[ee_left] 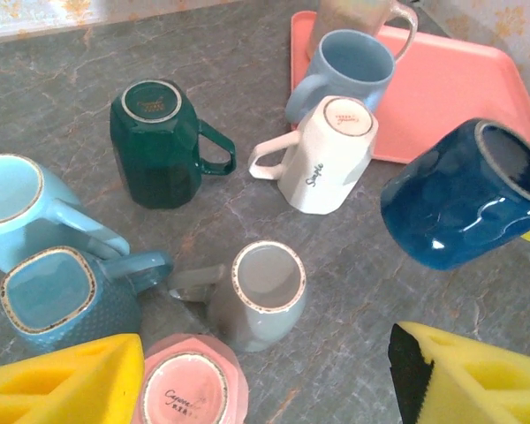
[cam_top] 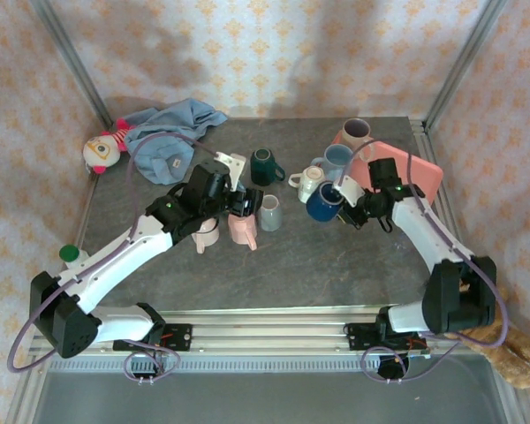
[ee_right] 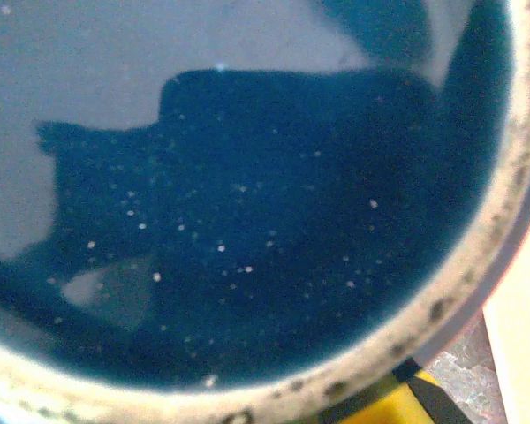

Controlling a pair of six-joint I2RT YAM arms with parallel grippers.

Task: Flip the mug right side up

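Mug [ee_left: 459,199], dark blue, tilted at three o'clock, clamped by right gripper [cam_top: 338,195], fingers mostly hidden; left gripper [ee_left: 265,353] wide open, empty, cropped at six o'clock.

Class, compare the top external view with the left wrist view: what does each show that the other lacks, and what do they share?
Top external: the blue cloth and the doll at the far left corner. Left wrist: maker's marks printed on the bases of the white mug and pink mug. Shared: the pink tray, the upside-down green mug, and the dark blue mug tilted in the right gripper.
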